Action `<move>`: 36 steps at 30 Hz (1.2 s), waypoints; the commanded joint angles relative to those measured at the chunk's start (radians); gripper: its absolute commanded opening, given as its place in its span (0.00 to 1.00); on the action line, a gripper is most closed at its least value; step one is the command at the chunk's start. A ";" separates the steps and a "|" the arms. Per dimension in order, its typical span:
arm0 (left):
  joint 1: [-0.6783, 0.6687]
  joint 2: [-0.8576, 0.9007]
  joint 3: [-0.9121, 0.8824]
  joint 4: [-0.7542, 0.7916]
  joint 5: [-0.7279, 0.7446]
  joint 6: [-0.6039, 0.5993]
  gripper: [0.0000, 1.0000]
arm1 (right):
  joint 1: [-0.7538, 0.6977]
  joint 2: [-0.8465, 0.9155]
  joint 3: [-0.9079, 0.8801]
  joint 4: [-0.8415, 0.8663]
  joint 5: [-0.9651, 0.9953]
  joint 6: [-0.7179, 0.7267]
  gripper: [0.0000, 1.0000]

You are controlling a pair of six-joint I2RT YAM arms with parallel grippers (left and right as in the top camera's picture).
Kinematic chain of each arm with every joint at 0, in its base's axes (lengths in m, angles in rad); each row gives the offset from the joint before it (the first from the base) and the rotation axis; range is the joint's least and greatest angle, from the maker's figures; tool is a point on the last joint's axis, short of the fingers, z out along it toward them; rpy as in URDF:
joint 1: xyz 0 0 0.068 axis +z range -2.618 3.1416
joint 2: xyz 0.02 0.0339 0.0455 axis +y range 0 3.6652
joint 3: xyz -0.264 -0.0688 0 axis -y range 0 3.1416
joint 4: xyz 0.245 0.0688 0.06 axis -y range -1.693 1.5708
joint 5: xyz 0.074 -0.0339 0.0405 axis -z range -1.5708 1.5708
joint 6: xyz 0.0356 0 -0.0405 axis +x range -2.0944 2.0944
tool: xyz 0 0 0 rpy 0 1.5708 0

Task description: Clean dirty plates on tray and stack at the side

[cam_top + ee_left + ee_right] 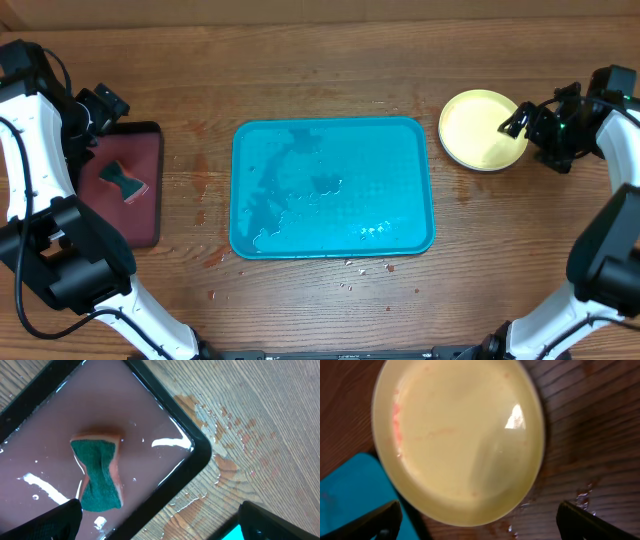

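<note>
The teal tray lies mid-table with nothing on it but a film of water. A yellow-green plate rests on the wood just right of the tray's far right corner. My right gripper hovers open at the plate's right edge. In the right wrist view the plate fills the frame with a faint pink smear on its inner rim, and the right gripper spreads wide, holding nothing. My left gripper is open over the maroon tray, apart from the sponge.
The black-rimmed maroon tray is wet and holds a green-and-pink sponge. Water drops and reddish stains dot the wood in front of the teal tray and beside the maroon tray's corner. A teal tray corner shows beside the plate.
</note>
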 commanded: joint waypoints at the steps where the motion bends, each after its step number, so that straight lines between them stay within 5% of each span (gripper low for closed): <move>1: 0.005 -0.007 0.008 0.001 0.007 0.011 1.00 | 0.022 -0.184 0.004 -0.124 -0.168 -0.229 1.00; 11: 0.005 -0.007 0.008 0.001 0.007 0.011 1.00 | 0.075 -0.782 -0.169 -0.381 -0.158 -0.324 1.00; 24: 0.005 -0.007 0.008 0.001 0.007 0.011 1.00 | 0.075 -1.141 -0.170 -0.690 -0.172 -0.324 1.00; 29: 0.005 -0.007 0.008 0.001 0.007 0.011 1.00 | 0.159 -1.141 -0.171 -0.632 -0.205 -0.325 1.00; 36: 0.005 -0.007 0.008 0.001 0.007 0.011 1.00 | 0.477 -1.237 -0.276 -0.270 -0.169 -0.327 1.00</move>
